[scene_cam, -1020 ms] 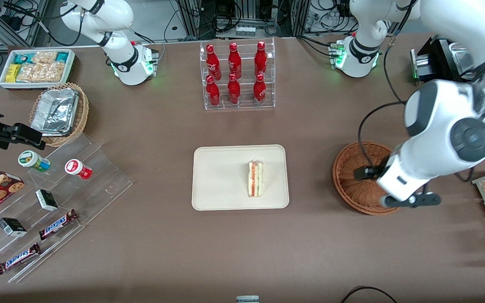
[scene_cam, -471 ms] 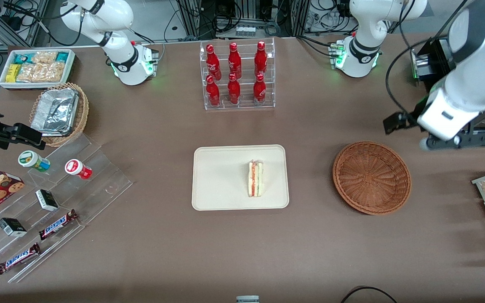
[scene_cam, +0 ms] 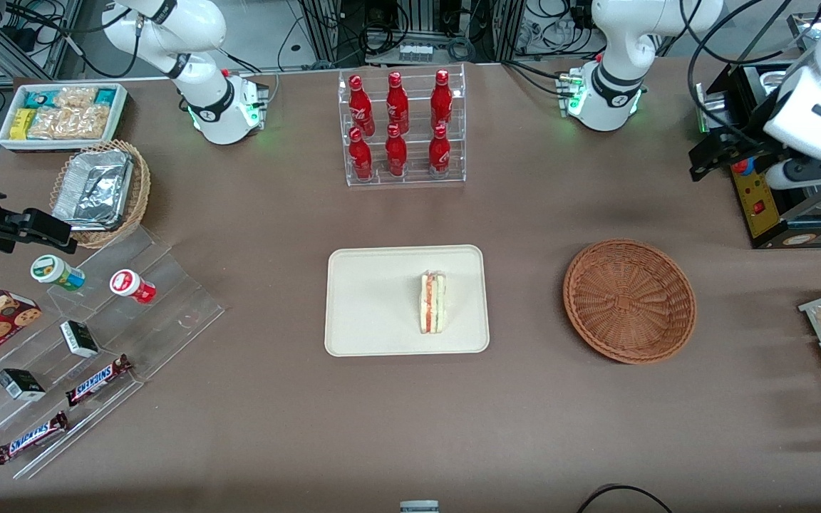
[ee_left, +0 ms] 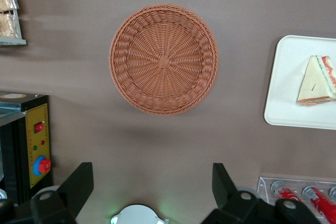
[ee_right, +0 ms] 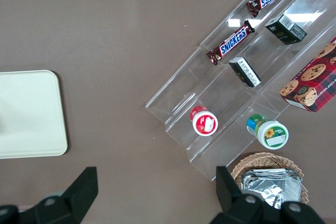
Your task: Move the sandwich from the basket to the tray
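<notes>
The sandwich [scene_cam: 432,302] sits on the tray [scene_cam: 375,299], a little off the middle toward the basket [scene_cam: 629,300], which holds nothing. The task looks done. It seems to rest on a narrow side, so a table jolt could tip it. The gripper [ee_left: 151,170] hangs high near the working arm's end, fingers spread and holding nothing. Only the wrist view shows that spread and the sandwich's triangular face. The front view shows just filling stripes.

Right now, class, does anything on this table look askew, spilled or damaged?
Nothing stands out. The sandwich sits intact on the tray, the basket is upright and empty, and the hand hangs open, above the table beside the basket.
</notes>
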Controlling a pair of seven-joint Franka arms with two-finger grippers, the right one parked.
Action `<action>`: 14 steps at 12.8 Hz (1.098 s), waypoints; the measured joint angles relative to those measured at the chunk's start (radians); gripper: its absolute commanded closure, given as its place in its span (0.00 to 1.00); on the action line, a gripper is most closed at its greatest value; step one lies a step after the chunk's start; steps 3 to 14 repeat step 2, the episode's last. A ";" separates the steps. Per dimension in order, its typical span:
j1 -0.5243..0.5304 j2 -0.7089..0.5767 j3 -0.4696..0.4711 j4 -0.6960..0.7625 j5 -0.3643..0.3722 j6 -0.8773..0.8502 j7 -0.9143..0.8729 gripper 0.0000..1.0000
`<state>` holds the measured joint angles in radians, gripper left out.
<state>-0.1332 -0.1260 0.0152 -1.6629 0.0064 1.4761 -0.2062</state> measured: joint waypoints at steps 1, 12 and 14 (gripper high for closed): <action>0.000 0.000 0.004 0.001 0.000 -0.007 0.012 0.00; 0.000 0.000 0.010 0.004 0.000 -0.024 0.022 0.00; 0.000 0.000 0.010 0.004 0.000 -0.024 0.022 0.00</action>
